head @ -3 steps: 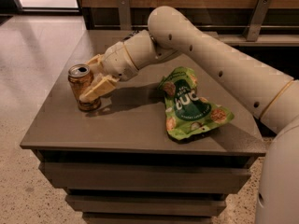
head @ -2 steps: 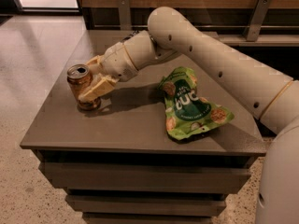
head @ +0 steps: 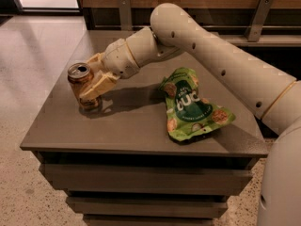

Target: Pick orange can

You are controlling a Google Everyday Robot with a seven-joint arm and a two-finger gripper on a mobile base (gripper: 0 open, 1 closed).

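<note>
**Gripper (head: 87, 83) closed around the orange can (head: 76, 80) on the left part of the table (head: 131, 126)**

Your largest item is the pale floor (head: 33, 51), which runs along the left of the view and under the table. Next comes the table itself, a dark grey-brown block with stepped edges below its flat top. It stands in front of a wood-panelled wall that carries metal brackets (head: 124, 11).

The cream arm (head: 211, 46) enters from the lower right, rises to a rounded elbow near the top centre, then angles down and left across the tabletop to the wrist.

On the right half of the tabletop lies the green snack bag (head: 190, 107), crumpled and flat, well apart from the can and touching nothing but the table.

At the left you have the orange can with its silver pull-tab top facing up. It leans slightly, with the top tipped toward the left. Its lower end sits at the tabletop, but you cannot tell whether it rests there or is just clear of the surface.

The tan fingers (head: 101, 81) are pressed against the can's sides — one passes across its front, the other reaches behind it — so the gripper is clamped on the can.
</note>
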